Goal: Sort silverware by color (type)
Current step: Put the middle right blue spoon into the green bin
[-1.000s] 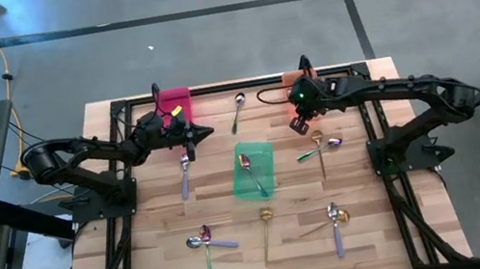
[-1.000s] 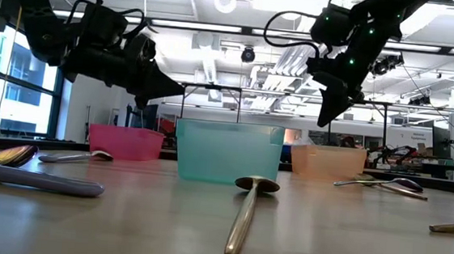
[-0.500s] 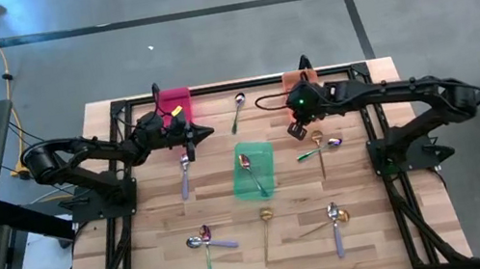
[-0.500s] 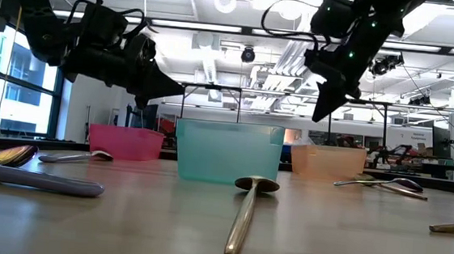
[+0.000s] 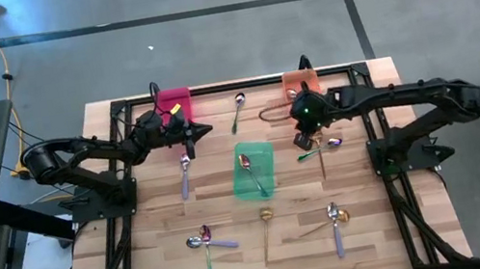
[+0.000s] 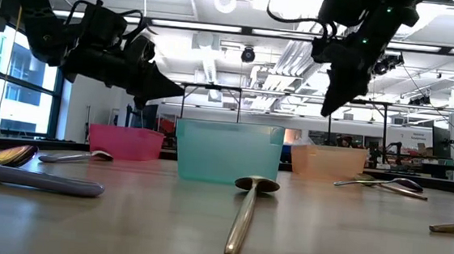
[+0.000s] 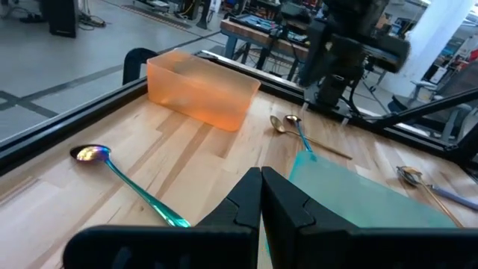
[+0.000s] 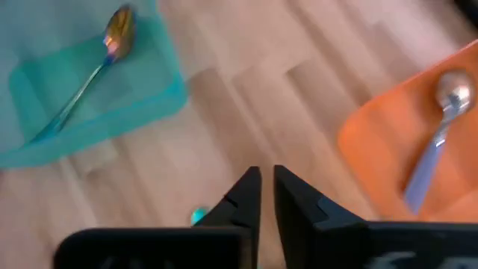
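Note:
Small metal spoons lie flat on the wooden table (image 5: 156, 217). A purple-handled one (image 5: 184, 175) lies below my left gripper (image 5: 206, 131). A teal-handled one (image 5: 238, 108) lies at the far side. A gold one and a teal-handled one with a purple bowl (image 5: 333, 142) lie together below my right gripper (image 5: 303, 136). One iridescent spoon (image 8: 89, 71) lies in the green bin (image 5: 253, 169), and one purple-handled spoon (image 8: 433, 142) in the orange bin (image 5: 299, 79). Both grippers hover above the table, shut and empty (image 7: 260, 196) (image 8: 267, 187).
A pink bin (image 5: 175, 103) stands at the far left. More spoons lie near the front: a group at the left (image 5: 207, 241), a gold one (image 5: 265, 228) in the middle, a group at the right (image 5: 335, 221). A black frame (image 5: 241, 83) runs along the far edge.
My right arm has shifted a little toward the table's near edge, over the group of two spoons, and its gripper has risen slightly. No spoon has moved.

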